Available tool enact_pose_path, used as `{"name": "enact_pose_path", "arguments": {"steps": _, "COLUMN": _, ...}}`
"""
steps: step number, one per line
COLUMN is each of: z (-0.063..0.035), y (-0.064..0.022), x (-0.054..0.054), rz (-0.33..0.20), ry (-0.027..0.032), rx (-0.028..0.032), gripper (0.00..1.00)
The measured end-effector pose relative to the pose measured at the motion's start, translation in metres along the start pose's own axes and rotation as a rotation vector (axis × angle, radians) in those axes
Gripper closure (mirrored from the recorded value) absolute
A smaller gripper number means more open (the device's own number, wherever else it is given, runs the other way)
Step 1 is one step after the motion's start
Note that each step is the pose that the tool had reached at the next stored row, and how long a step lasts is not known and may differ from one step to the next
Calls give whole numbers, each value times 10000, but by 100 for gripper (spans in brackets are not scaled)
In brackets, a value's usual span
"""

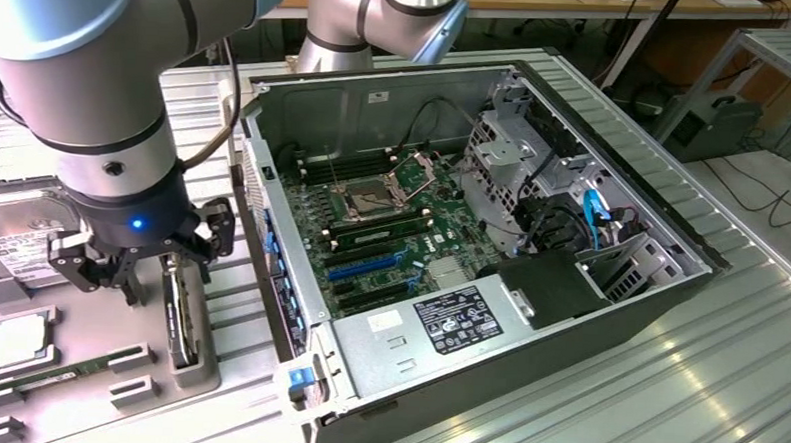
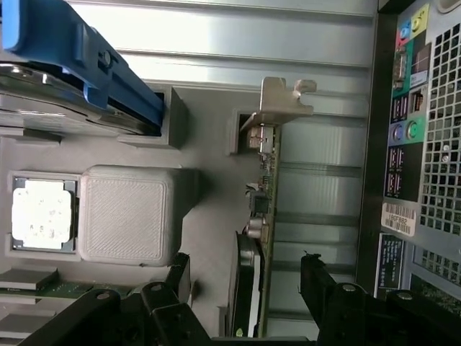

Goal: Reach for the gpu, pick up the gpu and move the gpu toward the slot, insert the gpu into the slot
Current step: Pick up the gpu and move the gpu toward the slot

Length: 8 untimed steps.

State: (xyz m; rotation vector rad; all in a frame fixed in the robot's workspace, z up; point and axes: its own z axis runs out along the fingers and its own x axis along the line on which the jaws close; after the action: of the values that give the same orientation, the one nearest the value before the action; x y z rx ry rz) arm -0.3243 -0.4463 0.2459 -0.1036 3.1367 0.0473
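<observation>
Jaws apart, the gripper [image 2: 245, 280] straddles the one gpu [image 2: 264, 189] standing in a grey holder [image 2: 210, 223] beside one processor [image 2: 43, 214] and one hard drive [image 1: 10, 251].

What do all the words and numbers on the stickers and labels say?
No text here can be read.
Black label inside the computer case: white print and signs, too small to read.
Hard drive's white label: dark lines of print, blurred.
White sticker on the case's back panel: blurred.
Dark sticker below it: pale print, too small to read.
</observation>
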Motion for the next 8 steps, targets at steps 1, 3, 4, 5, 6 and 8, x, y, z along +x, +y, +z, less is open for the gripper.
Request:
{"name": "enact_pose_path", "arguments": {"steps": 1, "z": 15, "y": -6, "x": 2, "rz": 1, "ry": 2, "rx": 1, "gripper": 28}}
{"name": "enact_pose_path", "arguments": {"steps": 3, "z": 38, "y": -43, "x": 4, "rz": 1, "ry": 1, "rx": 1, "gripper": 28}}
{"name": "enact_pose_path", "arguments": {"steps": 4, "z": 49, "y": -58, "x": 5, "rz": 6, "ry": 0, "rx": 5, "gripper": 28}}
{"name": "enact_pose_path", "arguments": {"steps": 5, "z": 57, "y": -71, "x": 6, "rz": 16, "ry": 1, "rx": 10, "gripper": 28}}
{"name": "enact_pose_path", "arguments": {"steps": 6, "z": 64, "y": -81, "x": 7, "rz": 29, "ry": 0, "rx": 12, "gripper": 28}}
{"name": "enact_pose_path", "arguments": {"steps": 8, "z": 80, "y": -85, "x": 7, "rz": 71, "ry": -2, "rx": 11, "gripper": 28}}
